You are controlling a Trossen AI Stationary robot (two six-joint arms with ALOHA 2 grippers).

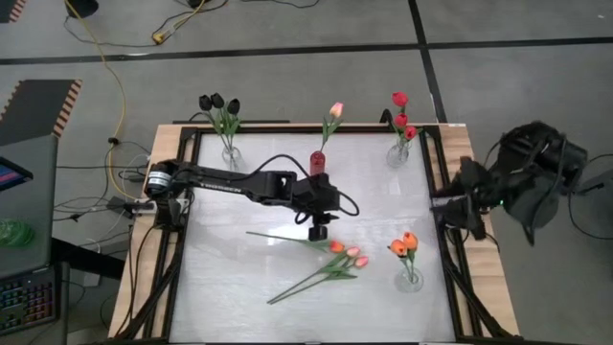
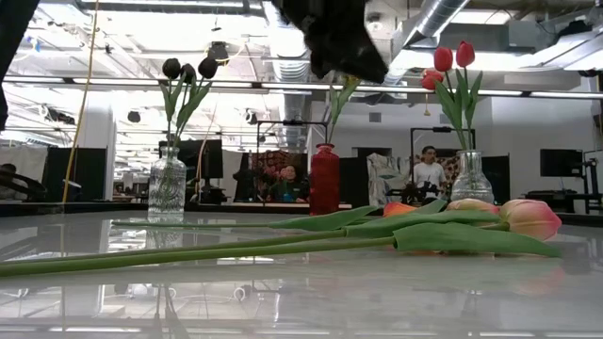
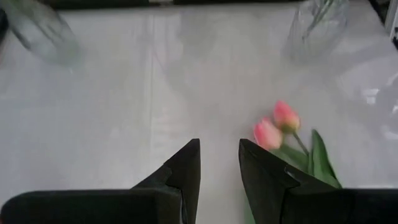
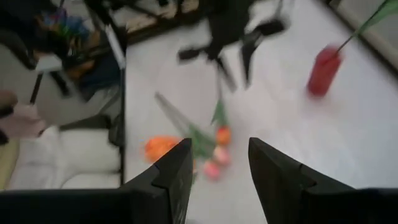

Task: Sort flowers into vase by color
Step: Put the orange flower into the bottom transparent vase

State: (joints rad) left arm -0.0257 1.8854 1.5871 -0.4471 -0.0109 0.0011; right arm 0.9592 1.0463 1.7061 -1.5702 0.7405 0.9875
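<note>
From above, the left gripper [image 1: 317, 231] hangs over the middle of the white table [image 1: 239, 278], fingers apart and empty, well above the flower end of the loose tulips [image 1: 330, 264] lying flat nearby. Around them stand four vases: black tulips [image 1: 218, 103] at the far left, a single pink tulip [image 1: 335, 111] in the red vase [image 1: 317, 162], red tulips [image 1: 400, 113] at the far right, orange tulips [image 1: 404, 244] at the near right. The right gripper [image 1: 442, 203] moves at the table's right edge.

At table level, the loose tulips [image 2: 452, 221] stretch across the foreground, pink and orange heads to the right.

The left wrist camera shows its fingers [image 3: 186, 171] parted, nothing between them, two pink heads [image 3: 277, 124] just beside.

The right wrist camera shows its fingers [image 4: 177, 168] spread and empty, well apart from the flowers [image 4: 214, 146].
</note>
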